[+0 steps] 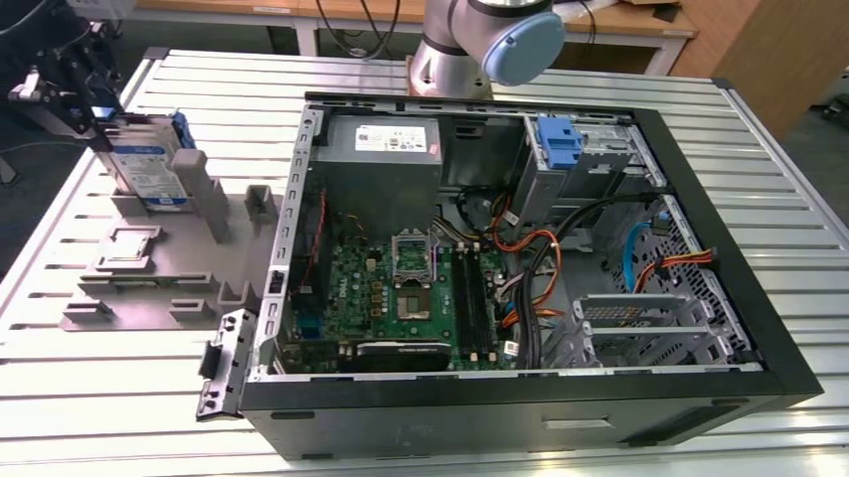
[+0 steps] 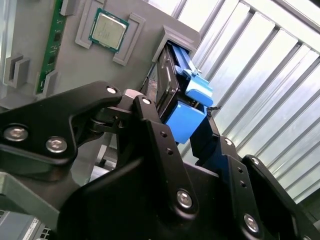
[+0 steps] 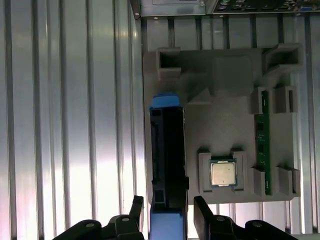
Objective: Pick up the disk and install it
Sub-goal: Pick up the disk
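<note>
Disk [image 3: 167, 150] standing on edge in a slot of the grey holder tray [image 3: 225, 75] near a bench [image 1: 106, 397] edge, hand [image 3: 167, 206] open — fingers [image 3: 137, 212] flanking it with slim gaps — processor [image 3: 223, 173] and memory stick [image 3: 263, 140] in neighbouring pockets

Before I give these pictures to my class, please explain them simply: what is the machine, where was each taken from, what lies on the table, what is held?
The machine is a single robot arm with a hand. The exterior view comes from a camera off the arm, looking down on a slatted metal table. On it lie an open computer case and a grey parts tray. Both wrist views come from cameras riding on the arm. The tray holds the disk standing on edge, a processor chip and a memory stick. The hand sits at one end of the disk; whether it grips it, I cannot tell. The disk is not yet in the case.
</note>
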Motion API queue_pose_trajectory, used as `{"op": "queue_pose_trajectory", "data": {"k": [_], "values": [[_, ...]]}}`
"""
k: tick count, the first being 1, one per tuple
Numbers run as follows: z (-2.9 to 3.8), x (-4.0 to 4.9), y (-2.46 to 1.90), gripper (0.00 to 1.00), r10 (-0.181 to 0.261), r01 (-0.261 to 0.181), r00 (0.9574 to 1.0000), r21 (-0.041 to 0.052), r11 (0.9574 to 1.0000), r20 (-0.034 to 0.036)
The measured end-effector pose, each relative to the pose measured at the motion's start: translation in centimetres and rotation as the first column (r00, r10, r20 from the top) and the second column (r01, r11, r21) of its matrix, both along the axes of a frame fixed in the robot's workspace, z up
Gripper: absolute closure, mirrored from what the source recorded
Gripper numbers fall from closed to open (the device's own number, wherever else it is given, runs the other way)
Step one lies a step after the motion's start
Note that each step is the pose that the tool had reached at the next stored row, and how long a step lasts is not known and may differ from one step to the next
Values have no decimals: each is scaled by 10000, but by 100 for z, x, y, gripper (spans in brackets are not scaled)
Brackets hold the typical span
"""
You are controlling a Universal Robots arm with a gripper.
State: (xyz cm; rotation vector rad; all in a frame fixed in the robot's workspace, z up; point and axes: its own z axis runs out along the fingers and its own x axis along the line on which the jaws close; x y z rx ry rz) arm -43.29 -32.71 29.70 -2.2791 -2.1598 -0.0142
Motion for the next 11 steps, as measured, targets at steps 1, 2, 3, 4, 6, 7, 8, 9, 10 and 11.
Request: {"op": "queue_pose_trajectory", "data": {"k": [1,2,3,4,6,7,8,9,10,11], "values": [[-7,-1,0,48,0,0,10000,0,10000,-11],[-12,-7,0,48,-1,1,10000,-2,10000,-22],[-17,-18,0,48,1,-1,10000,-2,10000,-27],[-24,-33,0,48,7,-7,10000,-1,10000,-27],[-38,-67,0,48,9,-9,10000,-1,10000,-28],[-52,-68,0,48,10,-10,10000,0,10000,-25],[-65,-68,0,48,10,-10,10000,-1,10000,-26],[-78,-69,-1,48,10,-10,10000,-1,10000,-23],[-86,-69,-1,48,11,-11,10000,0,10000,-11],[-87,-69,-1,48,10,-10,10000,-1,10000,-12]]}}
